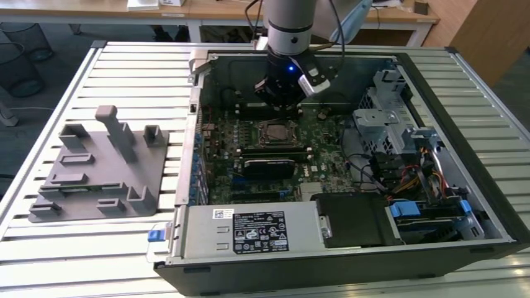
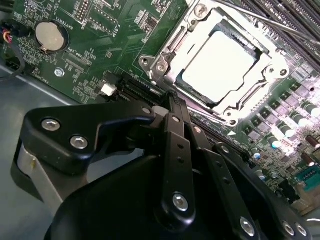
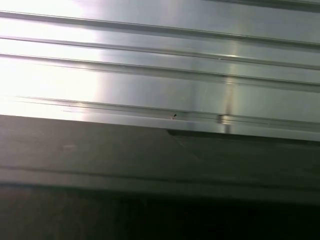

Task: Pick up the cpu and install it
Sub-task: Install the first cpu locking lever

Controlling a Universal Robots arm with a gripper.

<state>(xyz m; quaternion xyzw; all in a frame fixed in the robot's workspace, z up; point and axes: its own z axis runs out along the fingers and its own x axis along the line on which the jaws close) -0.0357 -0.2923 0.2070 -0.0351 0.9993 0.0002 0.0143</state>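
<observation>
Fingers: shut | gripper (image 1: 286,102) above motherboard (image 1: 319,152), holding nothing visible | cpu (image 2: 220,67) already seated in socket (image 2: 270,65) | install looks done

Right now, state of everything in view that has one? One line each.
cpu: seated in the socket frame, not held.
socket frame: around the cpu, on the motherboard.
gripper: above the motherboard, beside the socket; fingers shut.
computer case: side open, lying flat.
grey holder tray: beside the case, cpu not in it.

You have open room above the socket frame (image 1: 274,132); the case wall (image 1: 195,118) and drive cage (image 1: 386,118) flank it.
</observation>
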